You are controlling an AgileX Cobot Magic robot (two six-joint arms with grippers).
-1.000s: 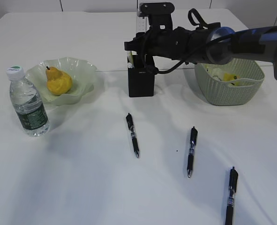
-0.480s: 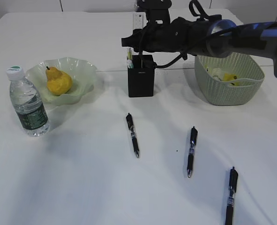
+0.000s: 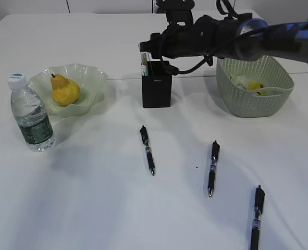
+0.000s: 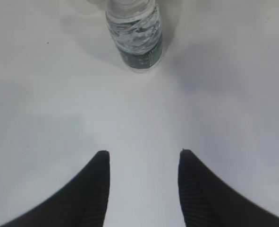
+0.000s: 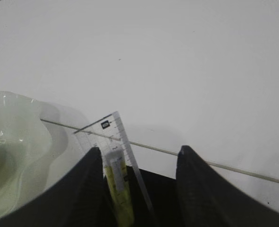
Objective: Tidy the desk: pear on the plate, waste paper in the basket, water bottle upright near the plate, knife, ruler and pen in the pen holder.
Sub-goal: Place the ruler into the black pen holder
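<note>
The yellow pear [image 3: 65, 89] lies on the pale green plate [image 3: 91, 78], and the water bottle [image 3: 31, 112] stands upright to the plate's left. My right gripper [image 3: 149, 52] hovers open over the black pen holder [image 3: 156, 92]. The clear ruler [image 5: 112, 136] stands in the holder between the parted jaws, close to the left finger [image 5: 93, 170], beside a yellow knife [image 5: 119, 194]. Three black pens [image 3: 147, 150] [image 3: 212, 167] [image 3: 256, 216] lie on the desk [image 3: 91, 198]. My left gripper [image 4: 144, 153] is open over bare desk, with the water bottle [image 4: 134, 33] ahead of it.
The sage-green basket [image 3: 258, 101] stands right of the pen holder with crumpled waste paper [image 3: 250, 83] inside. My right arm [image 3: 258, 41] reaches over the basket from the right. A seam in the desk [image 5: 233, 169] runs behind the holder.
The ruler, which stuck up above the right gripper, has gone down into the pen holder. The right jaws have spread wider apart. The left gripper has not moved.
</note>
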